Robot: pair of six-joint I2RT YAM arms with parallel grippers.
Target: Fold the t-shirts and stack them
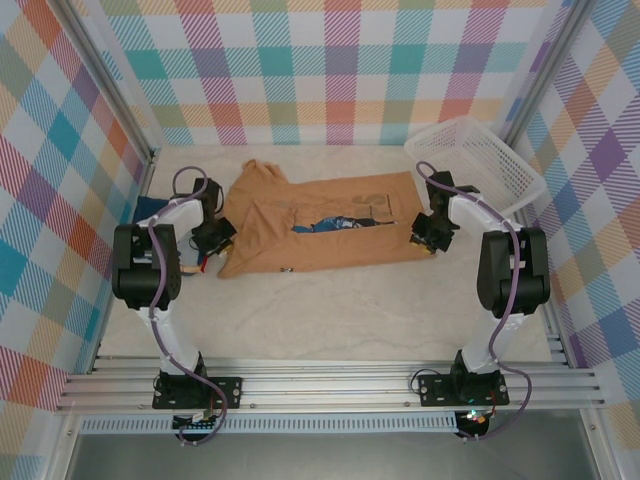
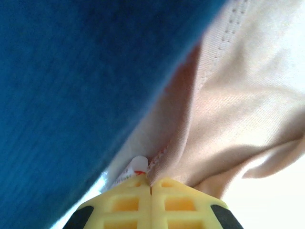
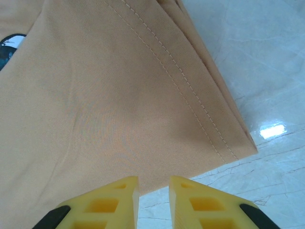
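I log, by colour: tan-orange cotton t-shirt (image 1: 330, 245), mid-frame, with matching double stitching and a blue-and-white cartoon print (image 1: 325, 224) at its centre; deep blue ribbed t-shirt fabric (image 2: 71, 95), upper left of the left wrist view; white plastic mesh basket (image 1: 480, 160), upper right; cream marbled tabletop (image 1: 320, 320); pastel plaid walls (image 1: 340, 70) in teal, purple, orange and red; yellow, black-edged right gripper (image 3: 153, 186) and left gripper (image 2: 151, 183).

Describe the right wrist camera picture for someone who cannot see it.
A folded tan-orange t-shirt with a double-stitched hem lies on a pale marbled table. Below, the right claw, yellow-fingered, stands open at the shirt's edge.
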